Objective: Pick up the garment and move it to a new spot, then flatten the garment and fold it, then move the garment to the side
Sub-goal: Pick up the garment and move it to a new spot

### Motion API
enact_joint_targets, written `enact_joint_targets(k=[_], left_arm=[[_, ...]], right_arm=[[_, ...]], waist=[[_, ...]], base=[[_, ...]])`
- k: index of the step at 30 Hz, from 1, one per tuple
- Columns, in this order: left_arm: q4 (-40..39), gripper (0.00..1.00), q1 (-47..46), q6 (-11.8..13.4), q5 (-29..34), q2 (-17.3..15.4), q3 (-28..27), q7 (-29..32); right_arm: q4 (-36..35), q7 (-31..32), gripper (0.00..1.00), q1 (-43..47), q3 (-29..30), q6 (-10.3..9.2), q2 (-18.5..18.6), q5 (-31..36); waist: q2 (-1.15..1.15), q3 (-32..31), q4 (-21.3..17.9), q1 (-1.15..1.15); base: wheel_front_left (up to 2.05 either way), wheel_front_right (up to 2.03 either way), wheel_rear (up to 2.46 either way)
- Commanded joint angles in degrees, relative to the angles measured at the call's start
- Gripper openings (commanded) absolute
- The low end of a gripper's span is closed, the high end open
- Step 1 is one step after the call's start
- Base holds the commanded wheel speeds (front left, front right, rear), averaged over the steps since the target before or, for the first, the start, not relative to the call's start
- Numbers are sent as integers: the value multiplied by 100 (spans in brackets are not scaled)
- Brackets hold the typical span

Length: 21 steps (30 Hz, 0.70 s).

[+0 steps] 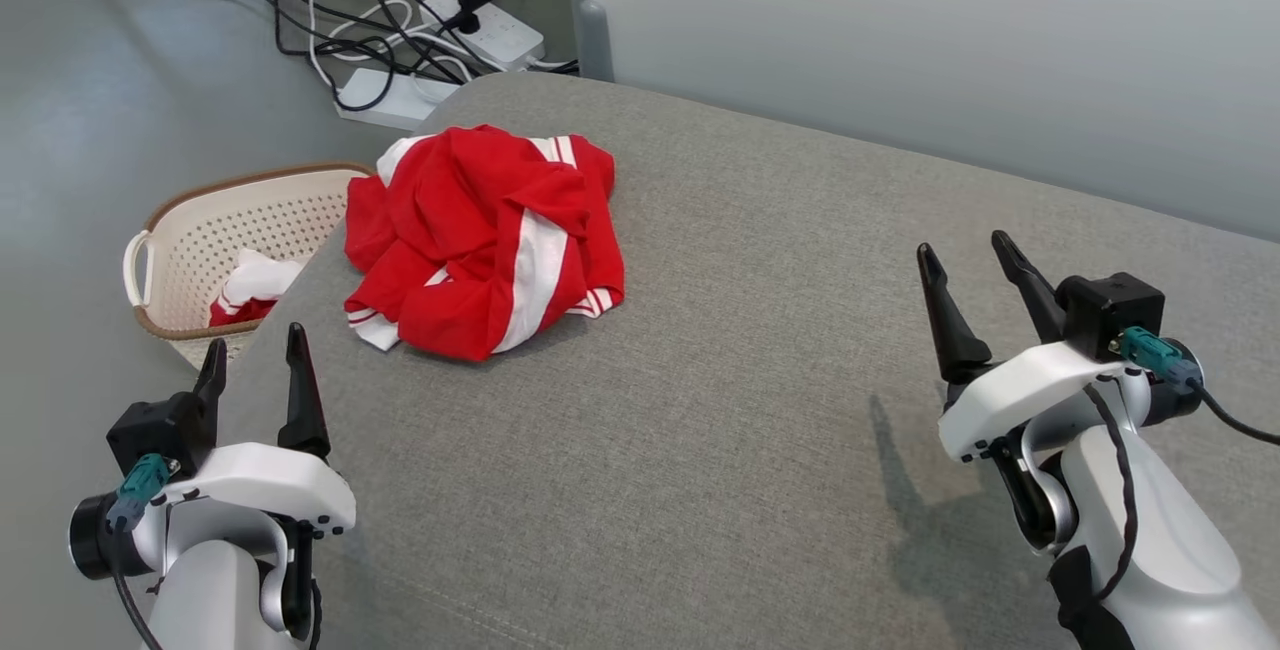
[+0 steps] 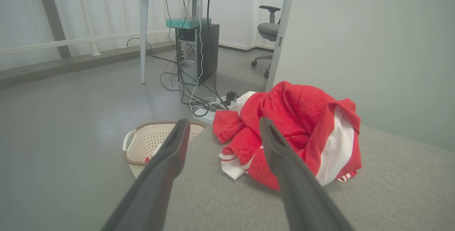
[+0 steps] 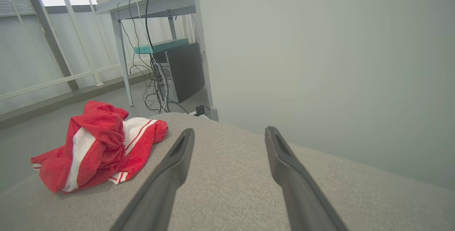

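Grey woven cushion (image 1: 760, 410) under crumpled red, white-striped garment (image 1: 485, 240)

Ahead of the left gripper (image 1: 255, 340), whose fingers (image 1: 302, 400) are black, the garment (image 1: 485, 240) is red with broad white stripes. The surface (image 1: 700, 380) under it is speckled grey. Ahead-left of that gripper, the basket (image 1: 200, 230) is cream, perforated, brown-rimmed.

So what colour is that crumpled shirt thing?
The garment is bright red with white stripes, clearest in the head view.
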<state>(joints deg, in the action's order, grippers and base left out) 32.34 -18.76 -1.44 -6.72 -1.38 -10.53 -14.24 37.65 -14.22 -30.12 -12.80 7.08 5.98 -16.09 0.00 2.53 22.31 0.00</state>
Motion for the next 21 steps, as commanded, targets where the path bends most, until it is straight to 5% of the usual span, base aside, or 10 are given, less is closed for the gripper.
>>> enact_joint_targets(k=[1,12,21], left_arm=[[-95,100,-54,19,-96,-151,-141,-75],[578,100,-924,-514,-332,-299,-15,-75],[1207,100,-1750,-600,-539,-516,422,-76]], right_arm=[[-134,-78,100,-203,-143,41,-27,-46],[-60,-78,100,-347,-306,41,115,-180],[-200,-78,100,-628,-443,41,227,-241]], waist=[[0,41,71,0],[0,548,-379,0],[0,1194,-1023,0]], base=[[0,0,0],[0,0,0],[0,0,0]])
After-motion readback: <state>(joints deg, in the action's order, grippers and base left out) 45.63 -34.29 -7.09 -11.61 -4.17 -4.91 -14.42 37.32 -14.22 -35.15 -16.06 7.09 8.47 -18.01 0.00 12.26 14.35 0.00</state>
